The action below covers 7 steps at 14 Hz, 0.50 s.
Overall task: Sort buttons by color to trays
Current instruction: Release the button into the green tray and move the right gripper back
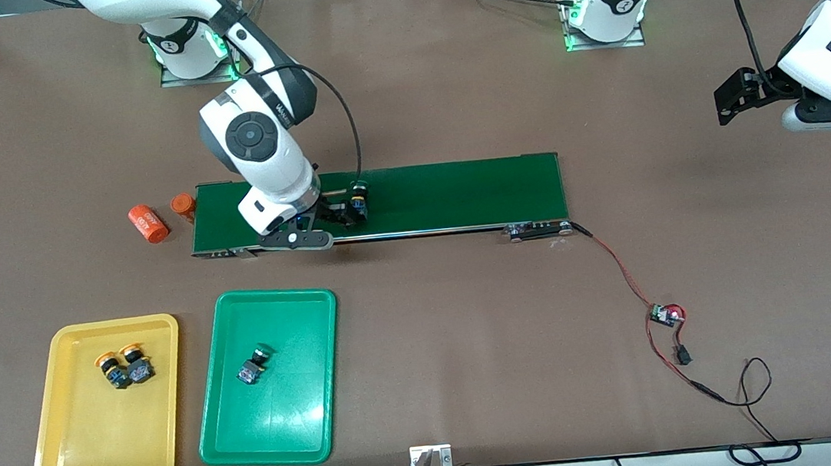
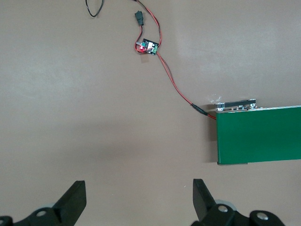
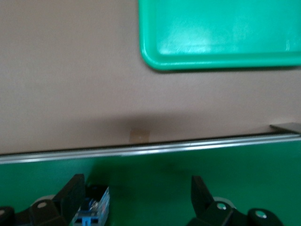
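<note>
Nearest the camera lie the yellow tray [image 1: 61,463], holding two orange-capped buttons [image 1: 125,366] side by side, and beside it the green tray [image 1: 282,432] with one green-capped button [image 1: 254,364]. The right gripper [image 1: 340,214] is low over the dark green conveyor belt [image 1: 458,194], its fingers [image 3: 70,193] spread with a fourth button [image 3: 94,209] just beside one of them, not pinched. The left gripper [image 2: 139,197] waits with fingers spread over bare table near the belt's wired end, and two orange cylinders [image 1: 148,223] lie off the belt's other end.
</note>
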Each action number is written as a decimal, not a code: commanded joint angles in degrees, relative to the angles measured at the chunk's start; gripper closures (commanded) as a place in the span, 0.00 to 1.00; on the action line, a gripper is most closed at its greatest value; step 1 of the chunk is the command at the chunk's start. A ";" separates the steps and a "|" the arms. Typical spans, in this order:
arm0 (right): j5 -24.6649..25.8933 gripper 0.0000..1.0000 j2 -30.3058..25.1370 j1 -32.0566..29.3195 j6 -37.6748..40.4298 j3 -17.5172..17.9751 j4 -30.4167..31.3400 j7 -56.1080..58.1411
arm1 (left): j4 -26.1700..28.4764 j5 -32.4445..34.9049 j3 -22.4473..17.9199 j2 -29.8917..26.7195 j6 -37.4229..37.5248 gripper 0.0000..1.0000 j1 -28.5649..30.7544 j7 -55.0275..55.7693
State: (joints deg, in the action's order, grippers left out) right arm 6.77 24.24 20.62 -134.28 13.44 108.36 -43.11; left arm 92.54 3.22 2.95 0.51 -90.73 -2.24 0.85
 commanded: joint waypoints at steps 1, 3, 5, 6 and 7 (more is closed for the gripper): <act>-0.62 0.00 -0.95 0.56 0.34 1.14 1.85 -0.05 | -1.40 0.03 0.65 0.20 1.53 0.00 -0.14 -0.15; -0.54 0.00 -1.04 0.65 1.73 1.50 2.38 0.04 | -1.48 0.03 0.74 0.20 1.53 0.00 -0.05 -0.06; -0.53 0.00 -0.95 0.56 3.06 2.64 2.38 -0.22 | -1.40 0.03 1.01 0.02 2.40 0.00 -0.05 0.11; -0.53 0.00 -0.86 0.38 3.15 2.82 2.38 -0.14 | -1.57 0.12 1.01 0.19 2.58 0.00 -0.05 0.29; -0.53 0.00 -0.86 0.38 3.32 2.82 2.38 -0.05 | -1.66 0.03 1.09 0.11 2.67 0.00 -0.14 0.38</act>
State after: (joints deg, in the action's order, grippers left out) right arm 6.77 24.26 21.33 -131.86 15.67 109.98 -43.10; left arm 92.44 3.22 3.72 0.51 -89.81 -2.27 0.96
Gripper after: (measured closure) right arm 0.000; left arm 0.000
